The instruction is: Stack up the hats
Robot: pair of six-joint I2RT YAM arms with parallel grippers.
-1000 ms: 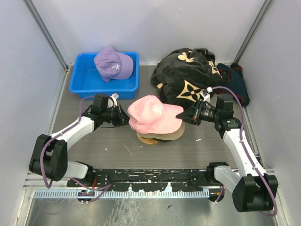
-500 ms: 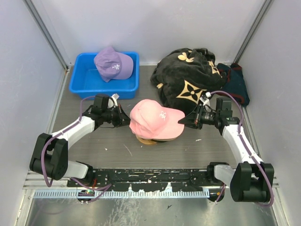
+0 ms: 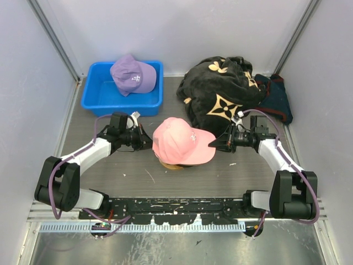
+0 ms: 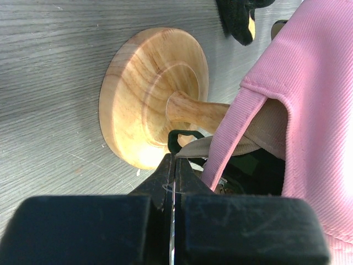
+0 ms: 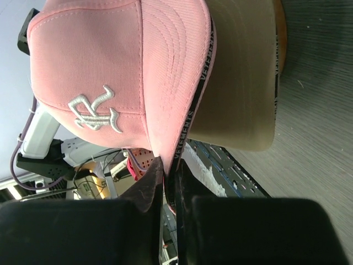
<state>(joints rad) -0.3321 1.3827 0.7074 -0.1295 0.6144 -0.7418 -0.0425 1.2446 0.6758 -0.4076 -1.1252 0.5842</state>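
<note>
A pink cap [image 3: 179, 144] sits over the round-topped wooden stand [image 4: 149, 94], on top of a tan cap [image 5: 242, 83]. My right gripper [image 3: 215, 144] is shut on the pink cap's brim edge, seen close in the right wrist view [image 5: 168, 165]. My left gripper [image 3: 149, 142] is at the back of the pink cap [image 4: 314, 110], jaws shut [image 4: 175, 163] on the edge of the tan cap's strap. Its tips are against a dark green loop [image 4: 185, 134]. A lavender cap [image 3: 132, 74] rests on the blue bin [image 3: 96, 99].
A large black cloth with tan flower marks [image 3: 220, 94] is heaped at the back right, just behind the right gripper. A dark bundle [image 3: 278, 96] lies beside it by the right wall. Grey walls enclose the table on three sides.
The pink cap has come down over the stand and turned, now covering the tan brim. My right gripper moved lower with it and its forearm moved back and slightly inward. The left arm barely moved.
</note>
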